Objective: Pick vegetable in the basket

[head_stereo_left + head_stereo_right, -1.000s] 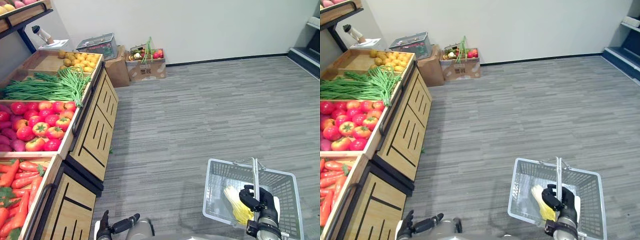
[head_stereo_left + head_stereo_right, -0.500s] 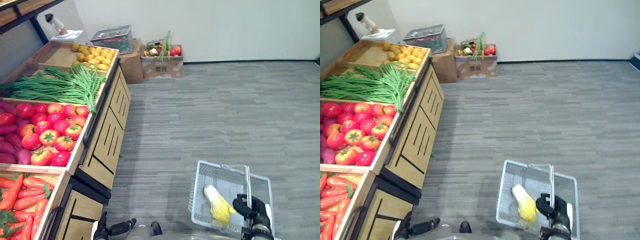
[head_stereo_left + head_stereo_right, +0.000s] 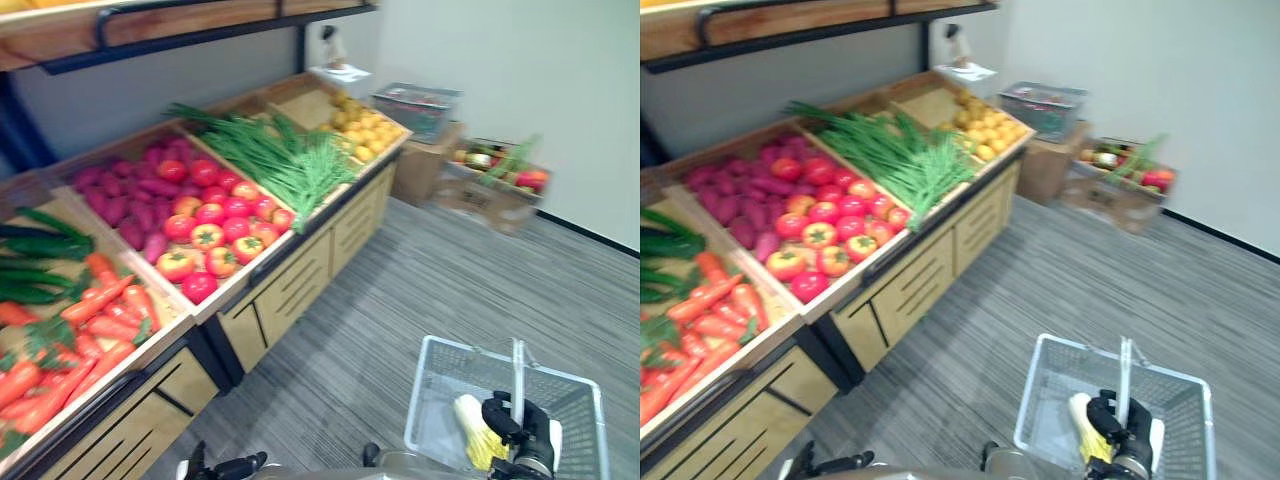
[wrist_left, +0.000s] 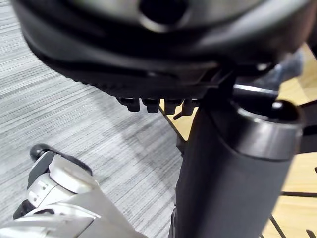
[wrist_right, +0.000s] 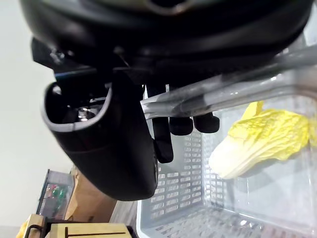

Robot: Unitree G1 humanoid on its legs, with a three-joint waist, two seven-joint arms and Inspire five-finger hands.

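A pale grey basket (image 3: 432, 400) with lattice walls and an open top is held up level at the lower right by its handle (image 3: 517, 365), which is raised over the middle and round which the fingers of the right hand (image 3: 522, 432) are curled. One cabbage (image 3: 474, 432) is laid on its side on the basket's bottom, under the handle and just beside the hand. It is a long head with a smooth white stalk end, turned away from the robot, and crinkled yellow-green leaves, turned toward it.
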